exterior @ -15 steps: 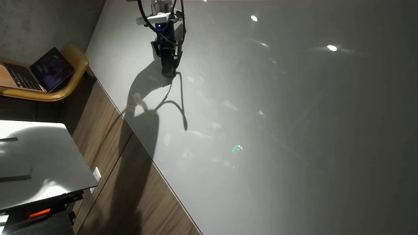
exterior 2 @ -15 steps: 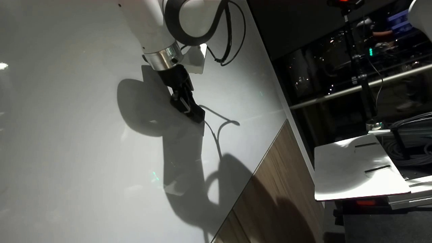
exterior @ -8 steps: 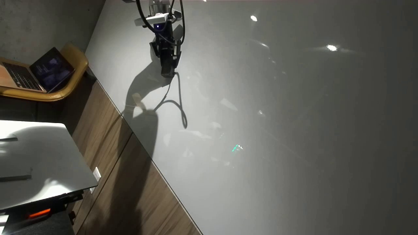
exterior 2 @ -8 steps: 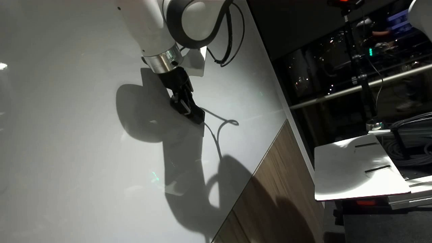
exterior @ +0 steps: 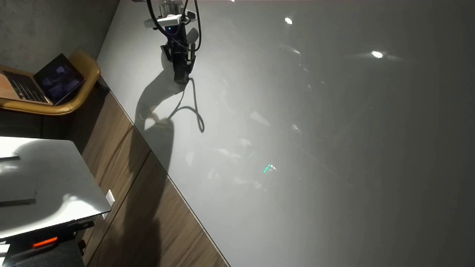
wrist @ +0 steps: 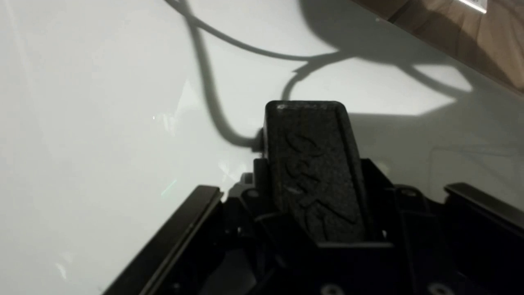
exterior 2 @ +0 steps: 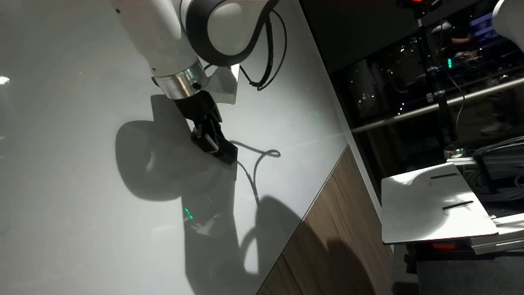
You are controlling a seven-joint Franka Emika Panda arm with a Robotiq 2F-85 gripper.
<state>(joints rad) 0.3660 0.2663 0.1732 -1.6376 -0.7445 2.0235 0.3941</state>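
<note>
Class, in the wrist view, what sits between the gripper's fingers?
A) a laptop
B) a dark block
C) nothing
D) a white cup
B: the gripper is closed against both sides of a dark block, whose visible face bears curved lines.

Directional light casts distinct shadows (exterior 2: 163, 176) across the glossy white surface (exterior: 315, 185) in both exterior views. Small reflections (exterior: 377, 54) produce glare. The lower wrist view is underexposed.
</note>
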